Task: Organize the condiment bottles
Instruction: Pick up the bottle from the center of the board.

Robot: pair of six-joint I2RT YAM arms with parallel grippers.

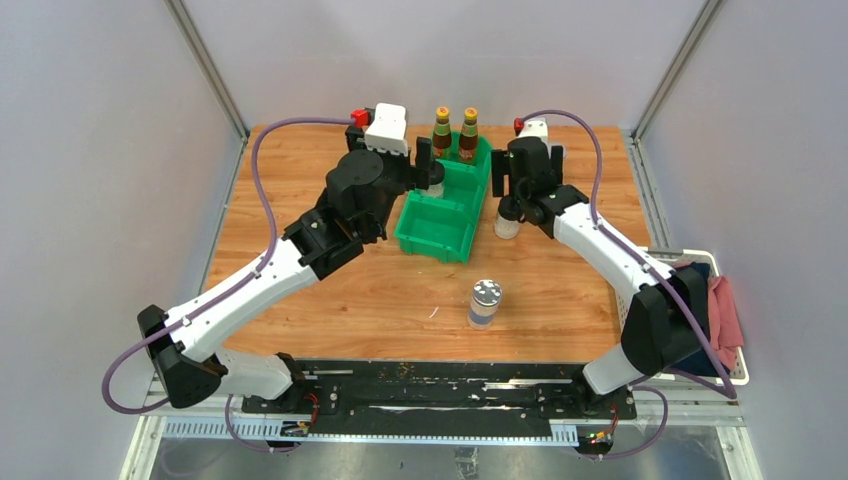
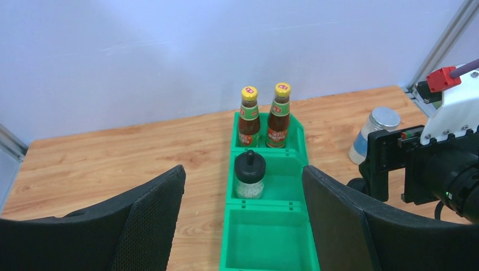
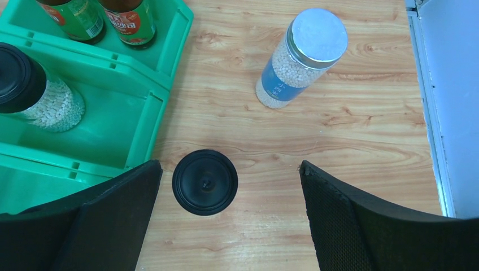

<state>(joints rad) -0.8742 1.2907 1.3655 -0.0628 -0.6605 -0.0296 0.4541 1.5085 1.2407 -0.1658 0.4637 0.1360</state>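
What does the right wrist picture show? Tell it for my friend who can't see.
Looking straight down, the open right gripper frames a black-capped shaker standing on the table. To the left, a green bin holds another shaker and two sauce bottles; a silver-lidded jar stands beyond.

Tops of sauce bottles (image 3: 131,21) off-frame

Robot lab cell: white panel walls (image 1: 430,50), aluminium frame posts (image 1: 208,68), wooden table (image 1: 330,300).
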